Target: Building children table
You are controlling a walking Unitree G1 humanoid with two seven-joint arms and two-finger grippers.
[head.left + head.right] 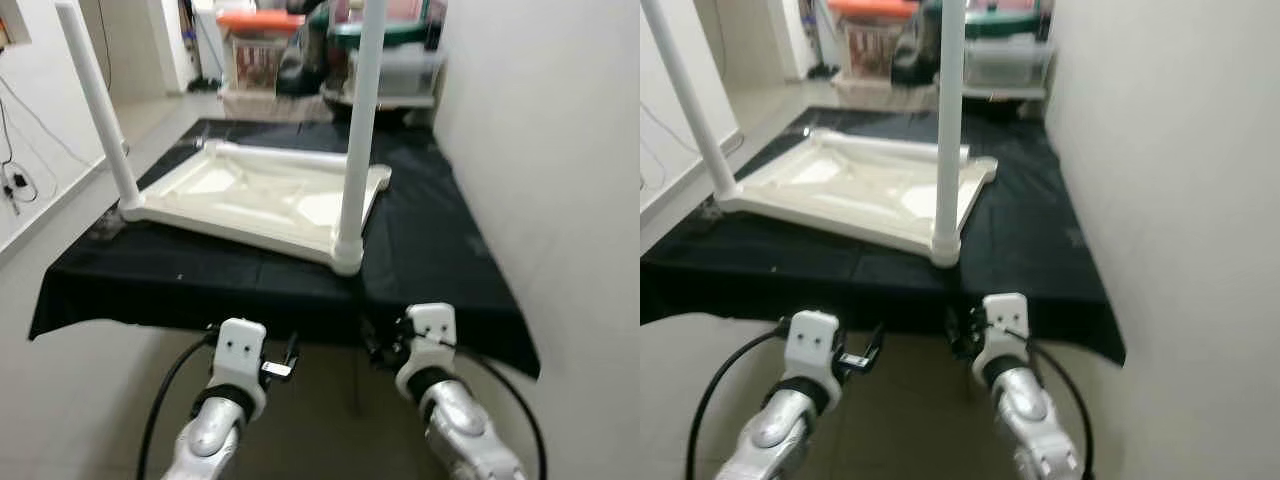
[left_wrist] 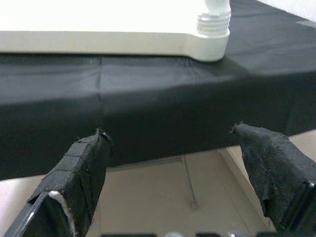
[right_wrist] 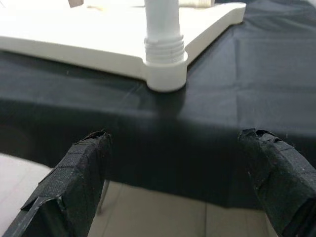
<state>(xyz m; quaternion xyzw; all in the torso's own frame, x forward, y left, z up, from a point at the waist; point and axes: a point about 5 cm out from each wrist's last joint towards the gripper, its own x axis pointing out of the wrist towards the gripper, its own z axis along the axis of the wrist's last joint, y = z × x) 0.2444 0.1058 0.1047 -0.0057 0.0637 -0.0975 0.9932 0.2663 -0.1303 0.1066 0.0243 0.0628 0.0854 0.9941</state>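
I hold both claws, left claw (image 1: 290, 352) and right claw (image 1: 385, 340), spread and empty below the worktop (image 1: 420, 250) edge; upright leg (image 1: 358, 130) stands nearer the right.

Both silver arms reach forward, held low. The left gripper (image 2: 170, 148) and right gripper (image 3: 175, 148) hold their fingers spread wide, empty.

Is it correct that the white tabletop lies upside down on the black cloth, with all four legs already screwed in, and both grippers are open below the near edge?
Not quite. The tabletop lies upside down on the black cloth, but the left eye view shows only two legs standing: one at the near right corner and one at the left. Left gripper and right gripper are open.
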